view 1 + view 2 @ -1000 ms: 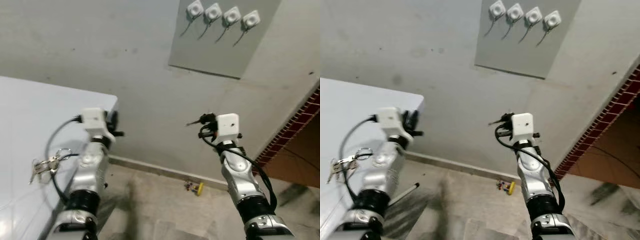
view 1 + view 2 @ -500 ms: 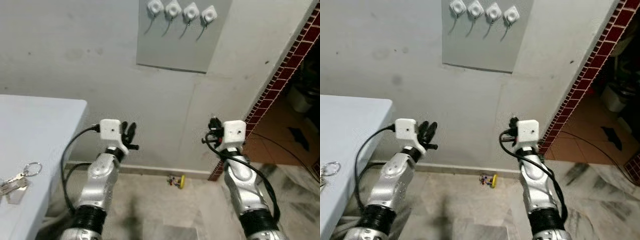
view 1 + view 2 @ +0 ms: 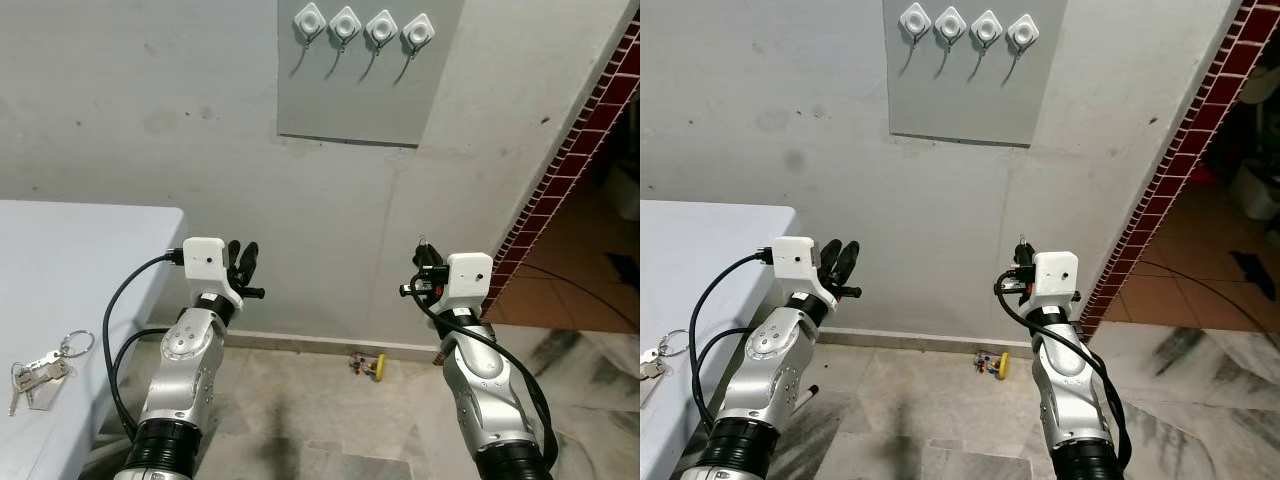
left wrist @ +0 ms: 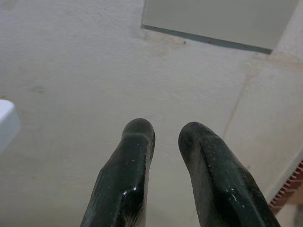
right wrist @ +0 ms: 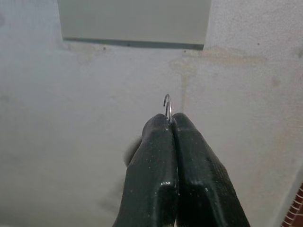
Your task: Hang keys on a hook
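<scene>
Several white hooks (image 3: 363,27) with wire prongs sit in a row on a grey panel (image 3: 350,100) high on the wall. A bunch of keys (image 3: 38,366) lies on the white table (image 3: 90,260) at my left. My left gripper (image 3: 243,252) is raised before the wall beside the table's corner; its fingers (image 4: 137,142) stand a little apart, open and empty. Further right, at the same height below the panel, my right gripper (image 3: 427,264) is shut on a thin metal key ring (image 5: 167,104) that pokes out past its fingertips.
A small yellow object (image 3: 375,364) lies on the floor by the skirting. A red-brick wall edge (image 3: 575,160) slants down at the right, with a tiled passage beyond it. The marble floor (image 3: 320,420) runs between my arms.
The whole picture has swung and levelled as the camera moved; the panel now sits straight above. Both arms stay raised toward the wall. The bunch of keys still lies on the table.
</scene>
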### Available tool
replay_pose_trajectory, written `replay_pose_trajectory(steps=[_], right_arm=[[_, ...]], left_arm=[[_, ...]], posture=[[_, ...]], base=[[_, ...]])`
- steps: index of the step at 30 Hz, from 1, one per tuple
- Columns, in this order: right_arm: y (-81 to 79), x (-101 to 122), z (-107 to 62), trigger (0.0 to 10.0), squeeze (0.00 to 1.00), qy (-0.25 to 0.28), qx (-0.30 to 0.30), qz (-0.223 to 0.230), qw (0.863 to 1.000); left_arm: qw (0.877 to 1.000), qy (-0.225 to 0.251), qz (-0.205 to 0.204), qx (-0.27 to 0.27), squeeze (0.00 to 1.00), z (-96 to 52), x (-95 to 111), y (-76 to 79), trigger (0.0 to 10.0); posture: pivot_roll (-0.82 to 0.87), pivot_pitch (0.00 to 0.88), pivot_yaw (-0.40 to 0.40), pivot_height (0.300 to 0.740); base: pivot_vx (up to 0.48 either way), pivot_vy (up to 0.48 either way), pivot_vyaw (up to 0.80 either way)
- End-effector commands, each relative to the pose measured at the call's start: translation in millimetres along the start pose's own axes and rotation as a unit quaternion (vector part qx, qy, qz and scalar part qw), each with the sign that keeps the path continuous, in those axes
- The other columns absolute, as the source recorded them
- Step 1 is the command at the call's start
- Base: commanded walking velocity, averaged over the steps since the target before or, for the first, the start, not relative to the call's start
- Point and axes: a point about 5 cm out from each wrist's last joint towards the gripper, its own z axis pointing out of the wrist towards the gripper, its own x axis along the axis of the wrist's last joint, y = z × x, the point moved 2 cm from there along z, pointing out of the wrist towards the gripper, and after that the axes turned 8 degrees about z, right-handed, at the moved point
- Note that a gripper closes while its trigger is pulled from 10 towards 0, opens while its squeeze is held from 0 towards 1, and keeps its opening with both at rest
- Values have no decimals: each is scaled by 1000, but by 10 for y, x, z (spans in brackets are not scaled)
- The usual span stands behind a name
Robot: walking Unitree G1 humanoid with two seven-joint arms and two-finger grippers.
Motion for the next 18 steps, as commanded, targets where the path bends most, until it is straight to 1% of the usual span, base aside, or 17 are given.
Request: replay_pose_trajectory(steps=[1, 3, 5, 10, 16, 18], right_arm=[[5, 64, -3, 10000, 0, 8, -4, 0, 1000], [5, 68, -8, 10000, 0, 8, -4, -2, 1000], [6, 72, -14, 10000, 0, 8, -1, -5, 1000], [7, 95, -9, 10000, 0, 9, 3, -11, 1000], [-6, 116, -2, 10000, 0, 5, 11, -18, 1000], [-25, 110, 6, 10000, 0, 1, 17, -20, 1000]], left_arm=[[1000, 9, 4, -13, 0, 35, 96, 19, 10000], [1000, 10, 5, -13, 0, 39, 105, 18, 10000], [1000, 6, -1, -21, 0, 55, 105, 32, 10000], [1000, 14, -11, -24, 0, 68, 127, 50, 10000], [1000, 15, -16, -20, 0, 51, 125, 69, 10000], [1000, 11, -8, -17, 0, 31, 107, 64, 10000]], posture=[[-81, 0, 15, 740], [-84, 0, 16, 740], [-90, 0, 15, 740], [-89, 0, 6, 740], [-80, 0, -8, 740], [-72, 0, -17, 740]], base=[[0, 0, 0], [0, 0, 0], [0, 0, 0], [0, 0, 0], [319, 0, 0], [467, 0, 0]])
